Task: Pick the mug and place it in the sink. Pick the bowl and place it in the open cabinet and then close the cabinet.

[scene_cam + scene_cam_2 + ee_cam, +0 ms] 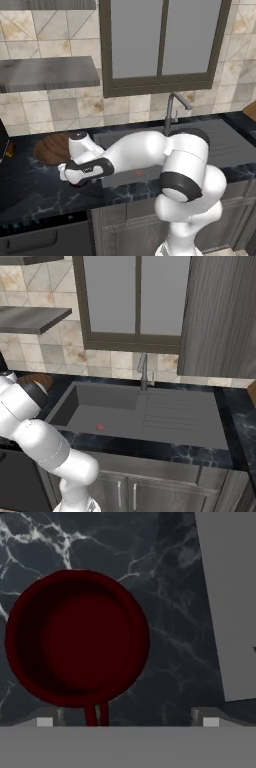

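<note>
Hovering low over the table (30, 185), my hand (75, 177) points straight down at the mug (77, 637), which stands upright on the dark marble near the table's front edge, just beside the left rim of the sink (145, 416). In the hand view the mug's round mouth sits up and to the left of centre, its thin handle pointing down toward the bottom of that view, between where my two finger tips (44, 721) rise. Those tips stand well apart, wider than the handle and with nothing between them but that handle's end, so my hand is spread and empty; it touches nothing that I can see.

Trouble, as I judge it, lies in the offset. The cup is not centred between my fingers, so if I come down as I am, one tip may land on the rim or inside the mouth and tip the cup, or knock it along the slick stone toward the table's front edge. Closing on the slim handle alone would give a weak hold, and the mug could swing or slip on the way over the sink rim. The sink's raised edge is also near, and a finger might catch it.

Behind the mug, toward the wall, lies the bowl (52, 148), partly hidden by my arm; a careless sweep could bump it.
</note>
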